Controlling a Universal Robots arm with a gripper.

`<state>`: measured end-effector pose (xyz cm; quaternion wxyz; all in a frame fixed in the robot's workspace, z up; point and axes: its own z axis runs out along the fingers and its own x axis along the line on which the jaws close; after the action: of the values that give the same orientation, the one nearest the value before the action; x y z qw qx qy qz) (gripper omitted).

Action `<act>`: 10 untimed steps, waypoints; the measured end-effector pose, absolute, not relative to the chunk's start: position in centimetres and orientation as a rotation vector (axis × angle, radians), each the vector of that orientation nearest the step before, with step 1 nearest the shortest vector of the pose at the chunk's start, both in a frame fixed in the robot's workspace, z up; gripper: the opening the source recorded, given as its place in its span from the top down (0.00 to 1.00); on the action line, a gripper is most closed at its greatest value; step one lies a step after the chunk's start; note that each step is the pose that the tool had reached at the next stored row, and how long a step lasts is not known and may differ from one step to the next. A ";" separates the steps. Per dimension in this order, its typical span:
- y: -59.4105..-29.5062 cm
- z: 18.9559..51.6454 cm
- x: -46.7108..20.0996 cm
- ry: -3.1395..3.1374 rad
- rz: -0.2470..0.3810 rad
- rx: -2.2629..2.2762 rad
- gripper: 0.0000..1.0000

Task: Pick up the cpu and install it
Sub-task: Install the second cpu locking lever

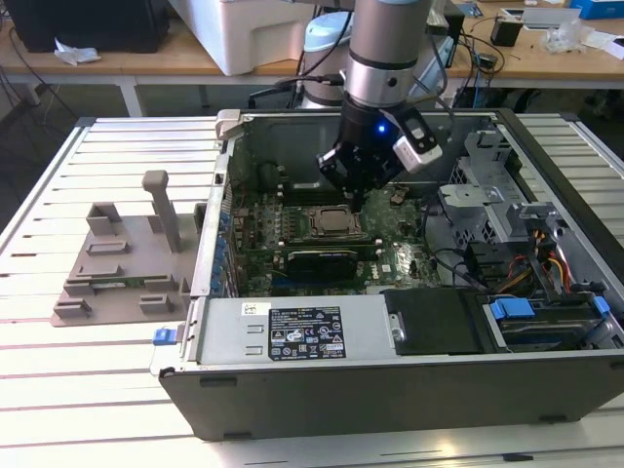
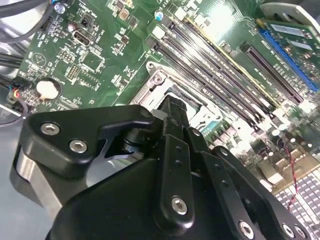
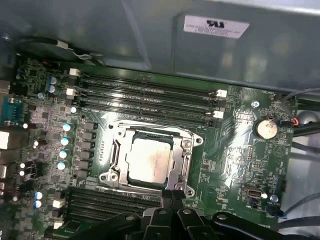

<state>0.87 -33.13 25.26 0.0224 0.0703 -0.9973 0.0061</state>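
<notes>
One cpu [image 3: 150, 160] sits in the socket [image 3: 187, 150]; the claw [image 3: 171, 195] hovers just beside it, fingers pressed together.

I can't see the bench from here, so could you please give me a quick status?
Gripper over the motherboard, just beside the socket. Chip seated in socket, nothing held. Nothing on top of it.

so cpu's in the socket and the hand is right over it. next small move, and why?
Probably a short straight lift. In the first wrist view the cpu lies flat inside the socket frame, and the hand sits at the frame's edge with nothing visibly in it. The exterior view has the hand low over the motherboard, so rising avoids dragging across the seated chip.
</notes>
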 end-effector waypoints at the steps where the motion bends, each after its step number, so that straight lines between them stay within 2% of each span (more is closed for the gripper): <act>1: -33.1 25.7 0.9 -3.089 0.020 0.218 0.89; 10: -33.0 28.8 0.9 -3.089 0.021 0.218 0.89</act>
<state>0.87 -32.97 28.76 0.0224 0.0703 -0.9973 0.0066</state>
